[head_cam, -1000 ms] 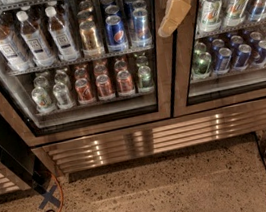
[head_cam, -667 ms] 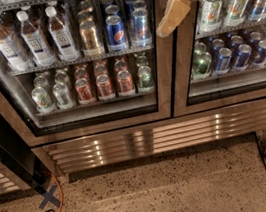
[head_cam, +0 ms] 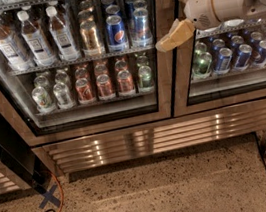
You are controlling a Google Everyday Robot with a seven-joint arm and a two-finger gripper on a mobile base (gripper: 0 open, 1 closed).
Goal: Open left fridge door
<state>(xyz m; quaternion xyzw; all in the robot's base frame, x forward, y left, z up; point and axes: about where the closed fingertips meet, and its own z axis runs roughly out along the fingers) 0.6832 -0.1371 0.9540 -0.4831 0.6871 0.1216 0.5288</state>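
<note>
The left fridge door (head_cam: 101, 125) occupies the left of the view, closed; I judge it heavy, rigid, held by its seal, its glass fragile; the end effector (head_cam: 180, 15) hangs released beside its right edge; I would grip that metal edge, never the glass.

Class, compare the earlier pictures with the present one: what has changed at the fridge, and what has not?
The pincer came down and slightly left, and is now open at the right edge of the left fridge door. The door stayed shut; the bottles and cans did not move.
</note>
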